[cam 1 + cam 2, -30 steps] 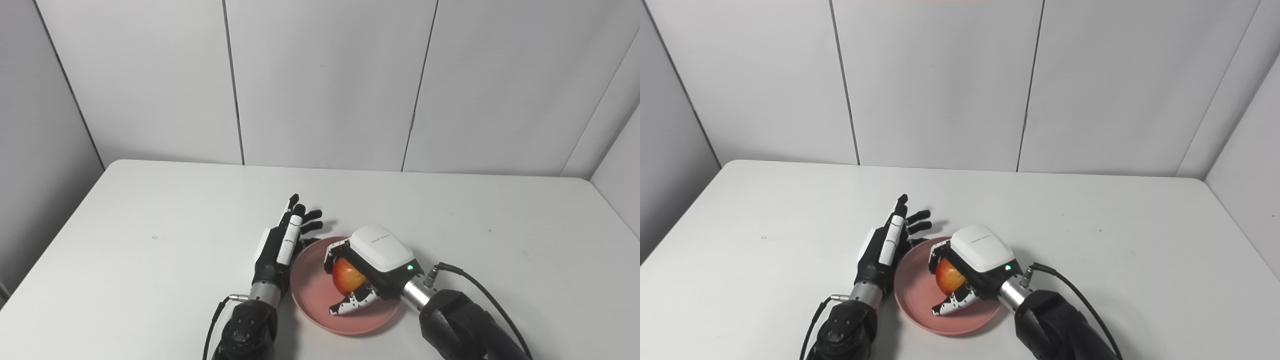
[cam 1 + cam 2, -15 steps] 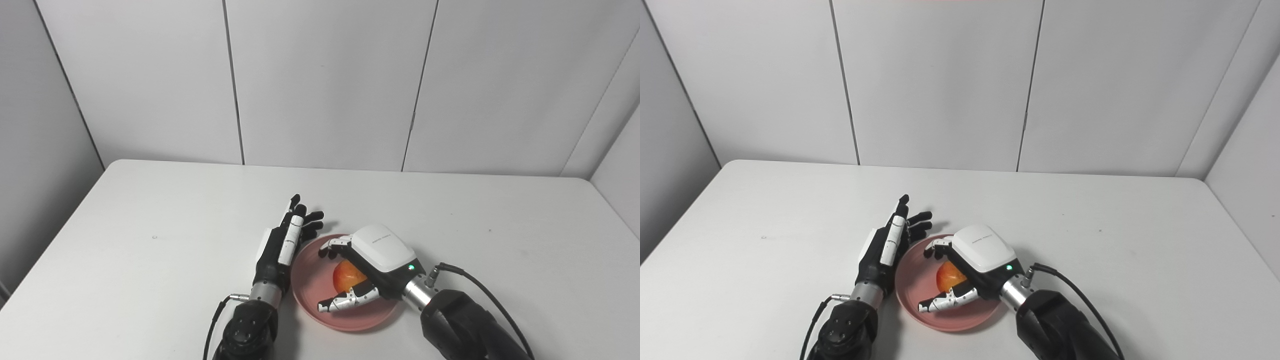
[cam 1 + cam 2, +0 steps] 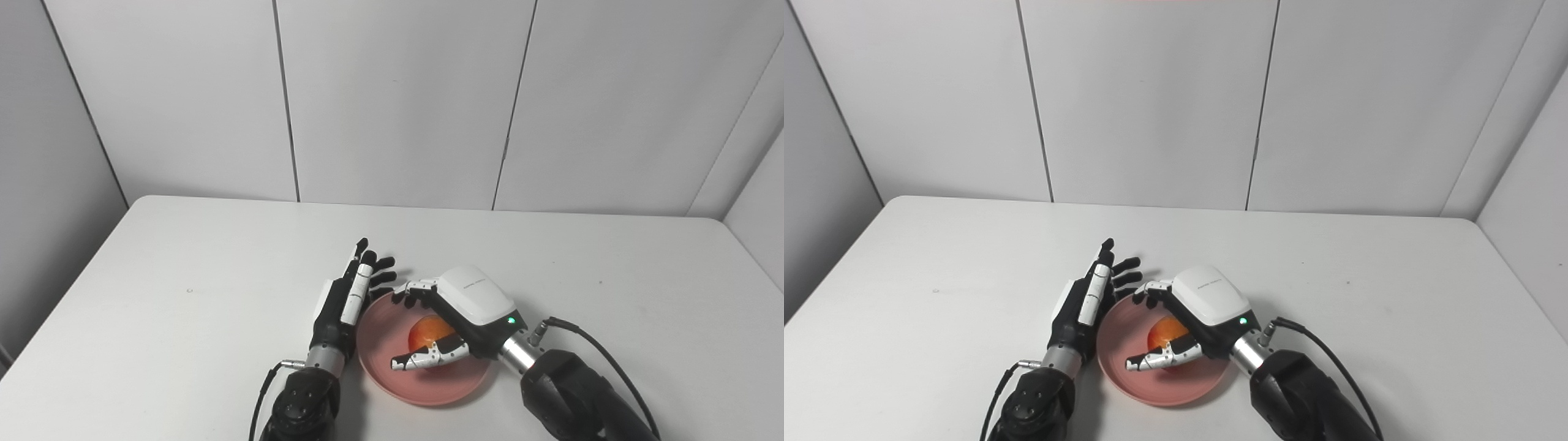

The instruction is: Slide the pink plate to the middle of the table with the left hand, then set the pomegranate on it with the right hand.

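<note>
The pink plate point(image 3: 383, 324) lies near the table's front edge, about midway across. A red and yellow pomegranate point(image 3: 424, 331) rests on the plate. My right hand point(image 3: 468, 306) hovers over the fruit with its fingers spread apart and its thumb stretched out in front of it, so the hand is open. My left hand point(image 3: 349, 294) stands on edge against the plate's left rim, fingers straight and pointing away from me, holding nothing. In the right eye view the pomegranate point(image 3: 1165, 331) shows under the right hand point(image 3: 1206, 303).
The white table point(image 3: 184, 288) runs to a grey panelled wall at the back. A black cable point(image 3: 588, 349) loops from my right wrist. Another cable point(image 3: 263, 386) hangs by my left forearm.
My right hand has opened and let the pomegranate go onto the plate, then lifted slightly up and to the right. The left hand has stayed by the plate's rim.
</note>
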Available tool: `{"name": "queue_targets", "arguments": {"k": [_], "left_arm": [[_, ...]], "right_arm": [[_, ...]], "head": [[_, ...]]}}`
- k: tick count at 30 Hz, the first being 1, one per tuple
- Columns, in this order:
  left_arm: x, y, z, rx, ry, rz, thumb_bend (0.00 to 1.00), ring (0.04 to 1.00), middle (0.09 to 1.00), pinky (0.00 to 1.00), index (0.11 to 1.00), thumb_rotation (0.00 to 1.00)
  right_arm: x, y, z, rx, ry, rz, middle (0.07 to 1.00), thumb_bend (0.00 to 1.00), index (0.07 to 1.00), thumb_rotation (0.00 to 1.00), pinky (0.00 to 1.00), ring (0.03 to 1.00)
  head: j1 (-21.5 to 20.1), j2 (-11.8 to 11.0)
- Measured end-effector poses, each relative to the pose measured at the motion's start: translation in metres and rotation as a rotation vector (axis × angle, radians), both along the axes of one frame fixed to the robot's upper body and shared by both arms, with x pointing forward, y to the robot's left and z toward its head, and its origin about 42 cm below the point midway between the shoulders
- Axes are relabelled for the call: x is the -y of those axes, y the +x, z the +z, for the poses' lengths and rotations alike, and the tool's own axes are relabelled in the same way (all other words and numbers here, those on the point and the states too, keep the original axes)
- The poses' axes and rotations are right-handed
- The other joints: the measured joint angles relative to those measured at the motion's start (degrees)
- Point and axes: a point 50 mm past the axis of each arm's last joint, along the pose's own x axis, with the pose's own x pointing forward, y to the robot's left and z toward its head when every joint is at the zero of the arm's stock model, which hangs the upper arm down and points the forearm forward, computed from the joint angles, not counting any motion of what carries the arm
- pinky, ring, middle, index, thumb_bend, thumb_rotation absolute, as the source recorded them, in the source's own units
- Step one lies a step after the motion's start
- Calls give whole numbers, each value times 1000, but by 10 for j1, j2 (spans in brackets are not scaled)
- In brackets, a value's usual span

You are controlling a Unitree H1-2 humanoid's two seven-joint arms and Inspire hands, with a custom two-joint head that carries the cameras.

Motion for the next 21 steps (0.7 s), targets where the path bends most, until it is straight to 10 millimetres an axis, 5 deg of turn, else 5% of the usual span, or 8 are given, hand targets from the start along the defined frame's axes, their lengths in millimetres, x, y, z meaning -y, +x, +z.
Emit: {"name": "queue_targets", "arguments": {"k": [4,9,16,21], "left_arm": [[-1,0,0,-4,-2,5,782,793,809,676,1000,940],[-2,1,0,2,-10,19,804,834,849,721,1000,922],[-10,1,-4,79,47,101,828,917,913,960,974,998],[-20,5,0,192,103,155,786,994,970,1000,956,1000]], "right_arm": [[8,7,26,-43,327,-48,667,772,642,924,529,624],[9,12,31,-202,675,-81,710,828,714,992,576,660],[31,23,-5,-442,984,-198,810,907,795,1000,787,786],[37,25,-63,-651,1200,-363,873,858,846,1000,908,888]], "head": [[-2,-1],[-2,-2],[-3,-5],[-4,-6]]}}
